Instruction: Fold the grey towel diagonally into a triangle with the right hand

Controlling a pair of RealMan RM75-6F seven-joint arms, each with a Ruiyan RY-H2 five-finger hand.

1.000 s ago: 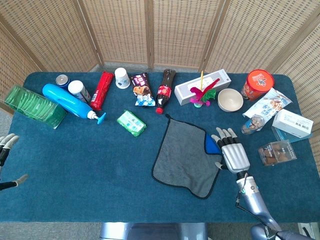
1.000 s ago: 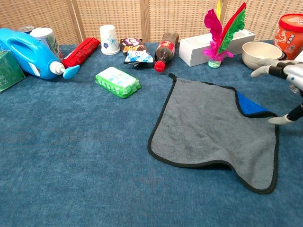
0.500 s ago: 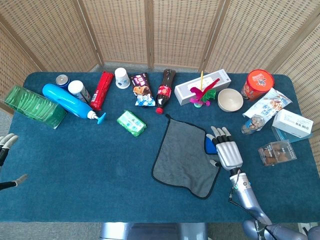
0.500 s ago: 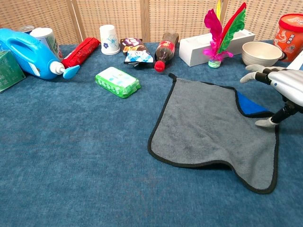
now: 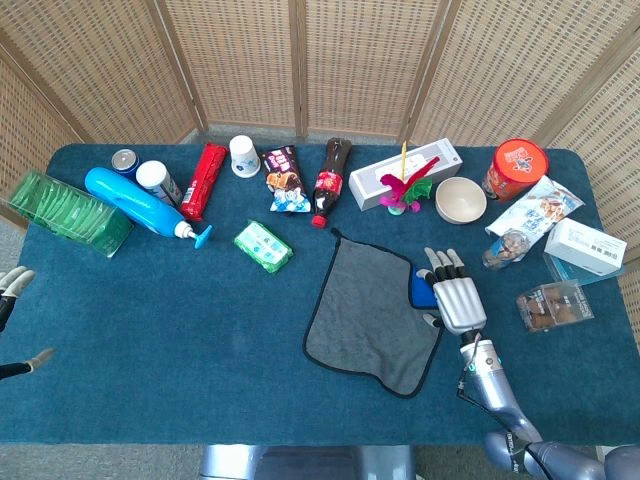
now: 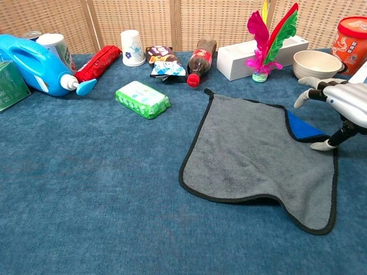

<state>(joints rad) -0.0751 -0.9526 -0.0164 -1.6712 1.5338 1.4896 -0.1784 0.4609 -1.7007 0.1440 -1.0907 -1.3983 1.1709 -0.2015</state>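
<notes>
The grey towel [image 5: 370, 315] [image 6: 258, 160] with a black hem lies flat on the blue table, its far right corner turned over to show a blue underside [image 5: 421, 291] [image 6: 302, 127]. My right hand [image 5: 455, 298] [image 6: 338, 106] hovers over that folded corner at the towel's right edge, fingers spread and holding nothing. The thumb tip [image 6: 321, 144] hangs just above the towel's right hem. Only a sliver of my left hand [image 5: 12, 285] shows at the far left edge of the head view, away from the towel, its fingers wide apart and holding nothing.
Behind the towel stand a cola bottle [image 5: 330, 180], a white box [image 5: 405, 175], a feather shuttlecock [image 6: 269, 40] and a bowl [image 6: 317, 63]. A green wipes pack [image 5: 263, 246] lies to the towel's left. Boxes and packets [image 5: 585, 245] crowd the right side.
My right hand has shifted left and slightly forward over the towel's folded blue corner, and its fingers have dipped a little. The towel has not moved.
</notes>
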